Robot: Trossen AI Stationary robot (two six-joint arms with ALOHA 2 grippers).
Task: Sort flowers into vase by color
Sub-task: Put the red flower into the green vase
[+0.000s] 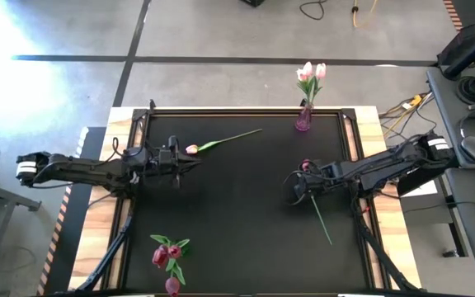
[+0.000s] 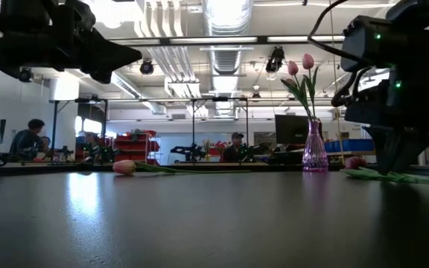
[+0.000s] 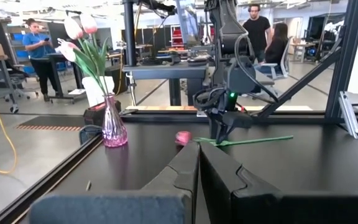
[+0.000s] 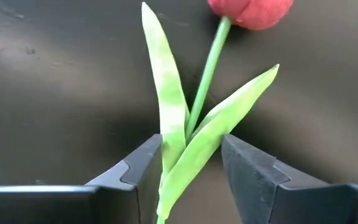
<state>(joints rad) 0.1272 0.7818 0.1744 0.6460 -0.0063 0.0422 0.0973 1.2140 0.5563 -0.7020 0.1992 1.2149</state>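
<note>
A tulip with a dark pink-red head (image 4: pixel 250 12) lies flat on the black table, its stem (image 1: pixel 322 223) running toward the near edge. My right gripper (image 4: pixel 191 149) is open and points down over it, one finger on each side of its two leaves (image 4: pixel 191 130). My left gripper (image 1: pixel 198 164) hovers shut and level at the table's left, holding nothing. A pale pink tulip (image 1: pixel 192 149) lies just beyond it. A pink glass vase (image 1: pixel 303 120) at the far edge holds pale tulips (image 1: pixel 310 73). Dark magenta tulips (image 1: pixel 165 252) stand in a vase (image 1: pixel 172 286) at the near edge. My right gripper comes from above with its fingers (image 4: pixel 143 163) across the stem, flanking the leaves (image 4: pixel 166 106) a little below the head. The leaf edges reach the fingers' inner faces, but I cannot tell whether they touch. The tulip lies on the table.
The black table top has raised rails along its edges (image 1: pixel 349 132). Wide bare table lies between the two arms (image 1: pixel 246 214). People and workbenches show in the room beyond the table (image 3: pixel 257 31).
</note>
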